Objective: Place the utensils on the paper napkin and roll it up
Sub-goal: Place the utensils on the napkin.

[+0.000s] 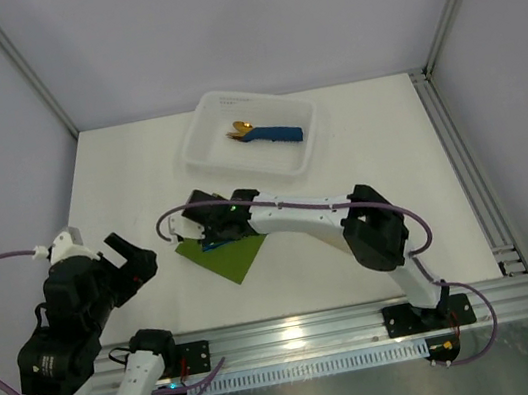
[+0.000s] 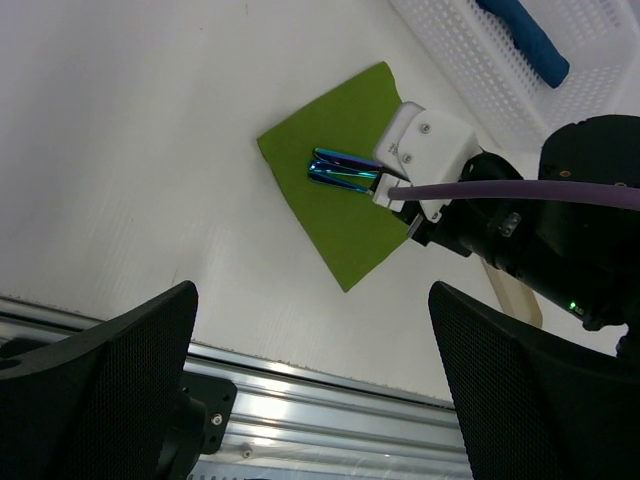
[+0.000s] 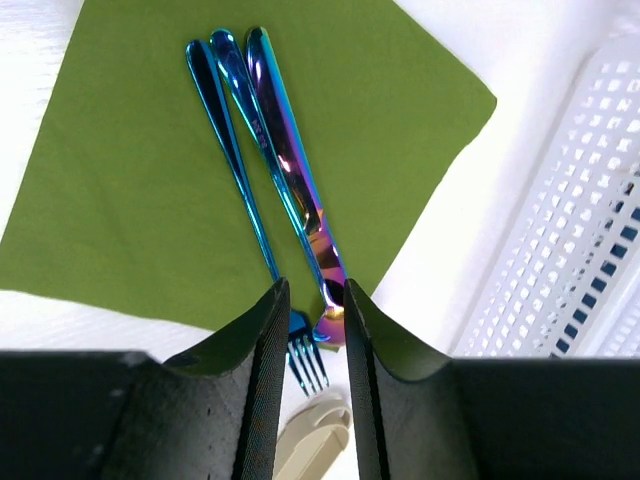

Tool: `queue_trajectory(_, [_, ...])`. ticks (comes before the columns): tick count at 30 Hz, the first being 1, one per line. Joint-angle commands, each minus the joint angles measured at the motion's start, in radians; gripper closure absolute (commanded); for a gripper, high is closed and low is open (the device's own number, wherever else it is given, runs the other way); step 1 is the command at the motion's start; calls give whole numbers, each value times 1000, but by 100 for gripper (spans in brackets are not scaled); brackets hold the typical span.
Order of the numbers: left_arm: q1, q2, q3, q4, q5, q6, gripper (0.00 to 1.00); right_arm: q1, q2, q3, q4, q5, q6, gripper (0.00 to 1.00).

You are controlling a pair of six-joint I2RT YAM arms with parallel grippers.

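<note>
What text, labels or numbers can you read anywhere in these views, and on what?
No readable text in any view.
utensils: a faint mark on one handle in the right wrist view, too small to read.
paper napkin: plain, no print.
white basket: no label visible.

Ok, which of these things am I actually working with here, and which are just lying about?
In the job:
utensils, three iridescent pieces lying on the napkin
paper napkin, green, flat
right gripper, jaws around the utensils' head ends

Lying about:
white basket
blue roll with gold cutlery, inside the basket
beige oblong piece, near the napkin's edge
</note>
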Motion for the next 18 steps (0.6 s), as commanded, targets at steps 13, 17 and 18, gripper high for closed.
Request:
queue_trajectory(13, [-2,94,-68,4,103,-100,1,-60,-448,-322,162,-20,573,58])
queue_trajectory(17, [-2,106,-180,99,115,-205,1,-71,-601,-512,265,-80,753,58])
queue_trajectory(18, [-2,108,-204,128,120,-219,1,-71,-626,-540,300,-95,779,58])
